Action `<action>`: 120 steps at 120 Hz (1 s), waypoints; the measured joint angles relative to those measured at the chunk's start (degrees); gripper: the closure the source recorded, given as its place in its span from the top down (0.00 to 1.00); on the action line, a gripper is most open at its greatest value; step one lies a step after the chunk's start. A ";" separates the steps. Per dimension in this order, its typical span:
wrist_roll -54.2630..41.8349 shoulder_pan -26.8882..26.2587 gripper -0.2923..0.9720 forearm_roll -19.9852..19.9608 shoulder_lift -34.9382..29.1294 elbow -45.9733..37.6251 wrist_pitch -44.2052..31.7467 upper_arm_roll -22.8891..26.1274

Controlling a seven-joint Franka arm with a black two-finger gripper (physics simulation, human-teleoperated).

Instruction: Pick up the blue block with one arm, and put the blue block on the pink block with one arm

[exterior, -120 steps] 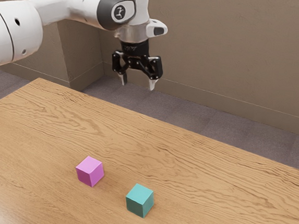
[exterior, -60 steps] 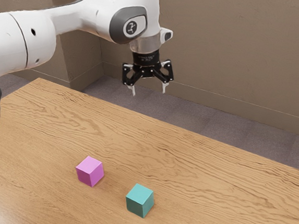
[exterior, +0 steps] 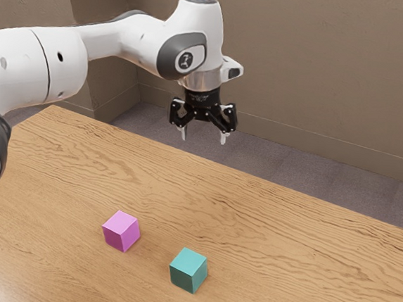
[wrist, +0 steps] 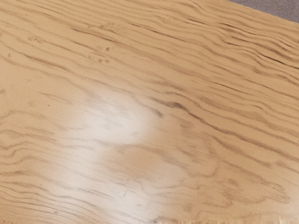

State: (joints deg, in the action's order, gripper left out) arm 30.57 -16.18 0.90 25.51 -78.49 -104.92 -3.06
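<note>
Exterior view: spread gripper, blue block, pink block; wrist view: table.

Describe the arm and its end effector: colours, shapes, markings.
The arm is glossy white, built of rounded segments with dark grey joint caps, one bearing a small white emblem. The end effector is black, with two linked fingers ending in pale tips.

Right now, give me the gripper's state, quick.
Gripper: open, holding nothing, up in the air; the blue block sits untouched on the table.
</note>
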 joint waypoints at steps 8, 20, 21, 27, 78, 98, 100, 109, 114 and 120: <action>-2.79 -0.23 0.77 -0.71 2.26 0.17 -0.78 -0.01; -6.44 -0.88 0.77 -1.74 4.79 0.23 -2.54 -0.01; -6.72 -0.94 0.77 -1.80 4.92 0.23 -2.71 -0.01; -8.30 -1.36 0.77 -2.07 5.91 0.24 -3.86 -0.01; -17.00 -6.52 0.77 -5.12 10.67 -0.26 -11.08 -1.53; -18.62 -20.85 0.77 -10.13 9.66 -4.82 -11.99 -15.37; -18.78 -22.62 0.77 -10.94 9.60 -5.48 -12.05 -17.24; -19.94 -29.80 0.77 -15.47 8.91 -9.65 -12.87 -25.13; -20.82 -31.82 0.77 -17.34 7.95 -11.72 -13.43 -27.28; -22.13 -32.88 0.77 -18.92 7.09 -12.98 -13.97 -28.42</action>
State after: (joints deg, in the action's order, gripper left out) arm 8.44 -49.06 -18.01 32.61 -91.47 -118.89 -31.48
